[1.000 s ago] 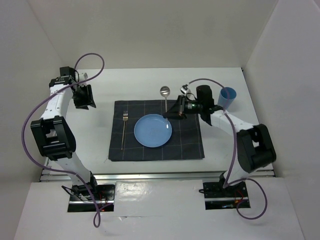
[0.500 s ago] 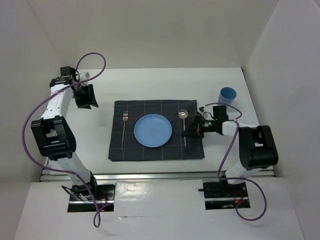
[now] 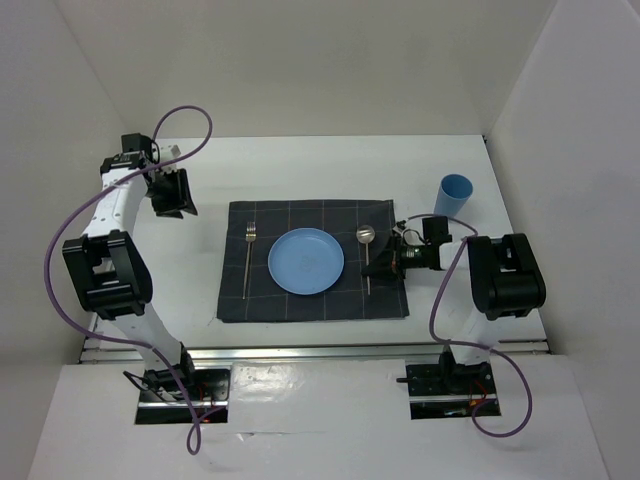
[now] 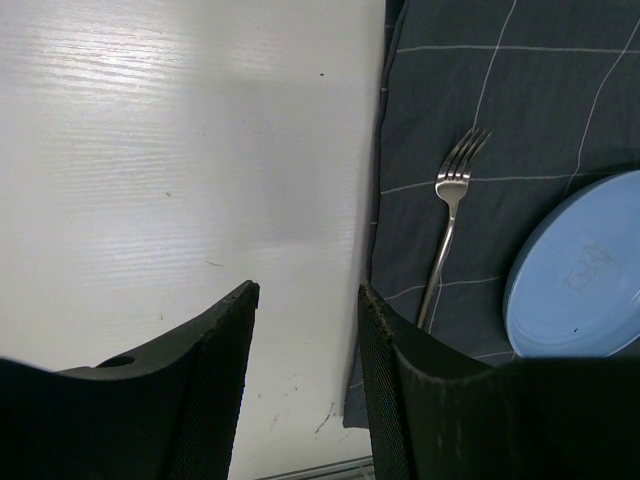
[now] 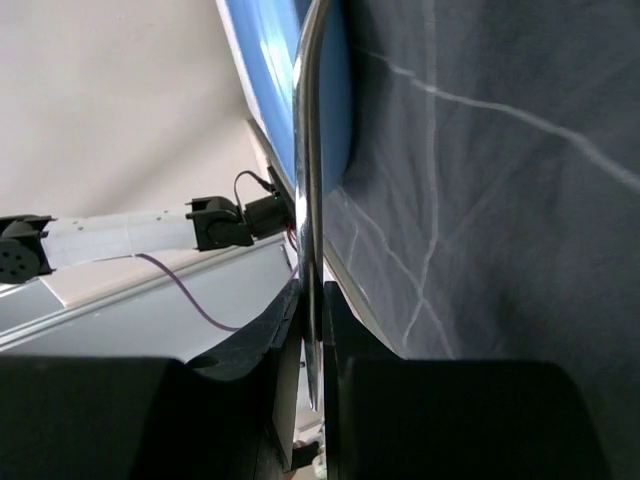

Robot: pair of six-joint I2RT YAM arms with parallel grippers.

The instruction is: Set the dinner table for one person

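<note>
Just beneath right gripper [image 3: 378, 265], checked placemat [image 3: 300, 170]

Fork [image 3: 248, 258], blue plate [image 3: 306, 261], spoon [image 3: 366, 240] over checked placemat [image 3: 300, 305] (blue cup [image 3: 453, 194] apart).

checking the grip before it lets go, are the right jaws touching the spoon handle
Touching. The right wrist view shows the spoon handle pinched between the jaws of the right gripper, with no gap on either side.

Plain white walls [image 3: 300, 60] on three sides of the white dinner table [image 3: 300, 170], under soft even light
</note>
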